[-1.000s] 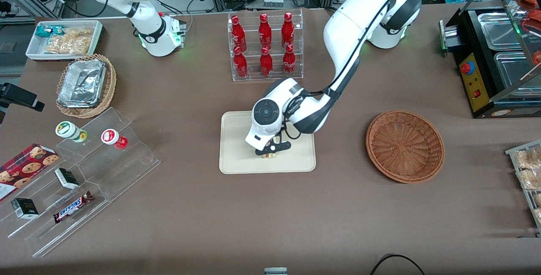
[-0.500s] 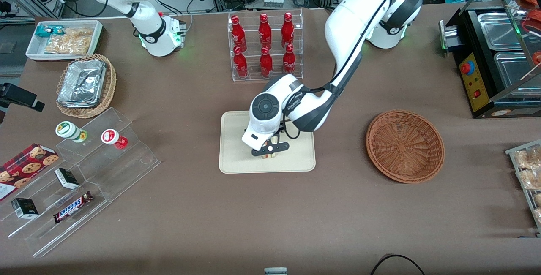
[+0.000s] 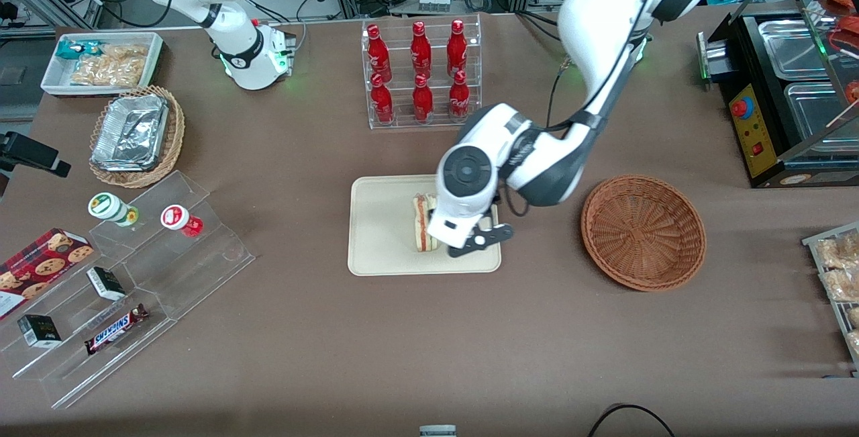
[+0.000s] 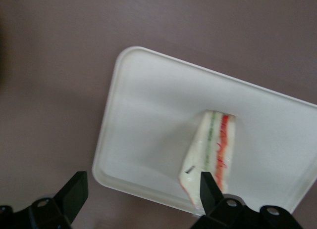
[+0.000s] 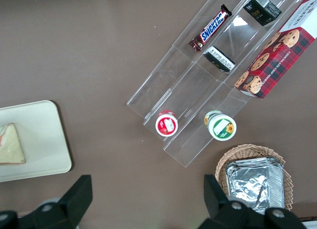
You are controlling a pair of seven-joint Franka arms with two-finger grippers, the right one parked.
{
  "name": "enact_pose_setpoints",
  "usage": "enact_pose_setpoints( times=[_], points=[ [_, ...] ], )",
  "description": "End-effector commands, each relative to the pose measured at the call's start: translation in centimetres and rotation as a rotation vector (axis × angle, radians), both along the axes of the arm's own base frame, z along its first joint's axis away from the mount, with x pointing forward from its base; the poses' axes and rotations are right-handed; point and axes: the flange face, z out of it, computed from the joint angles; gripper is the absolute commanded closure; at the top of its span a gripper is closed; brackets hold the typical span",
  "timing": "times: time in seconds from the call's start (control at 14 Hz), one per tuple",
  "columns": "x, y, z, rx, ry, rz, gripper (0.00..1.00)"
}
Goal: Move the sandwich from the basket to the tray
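The sandwich (image 3: pixel 423 223) is lying on the tray (image 3: pixel 379 235), well inside its rim and standing on one edge so that the red and green filling is facing up. The basket (image 3: pixel 643 231) is sitting well apart on the tabletop (image 3: pixel 429 343), toward the working arm's end, with nothing showing inside it. The tool (image 3: pixel 478 242) is hanging well above the tray's side nearest the basket, clear of the sandwich and not touching it; in the wrist view its two fingers (image 4: pixel 75 188) are standing spread wide with nothing between them. Judging from how things are lying, the placing looks done and only clearing the arm away is remaining. As for handling, the sandwich is looking light and soft, the white bread likely squashing under a firm pinch and the layers sliding apart if tipped. Any further grip would best be taking the two flat bread faces near the middle, gently, never the cut edge.
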Motion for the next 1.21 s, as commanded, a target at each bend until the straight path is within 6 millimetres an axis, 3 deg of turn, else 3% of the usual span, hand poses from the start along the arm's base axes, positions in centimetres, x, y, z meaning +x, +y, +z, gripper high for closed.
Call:
enact_pose_setpoints(
  times=[0.0,0.29,0.64,1.0,1.14],
  points=[
    [-1.4,5.9,2.2,0.030,0.022,-0.031,0.00],
    [-2.4,15.0,5.3,0.001,0.054,-0.111,0.00],
    [-3.9,25.7,11.7,-0.049,0.094,-0.212,0.00],
    [-6.2,33.7,20.0,-0.082,0.081,-0.299,0.00],
    [-6.5,35.8,23.6,-0.090,0.035,-0.347,0.00]
  ],
)
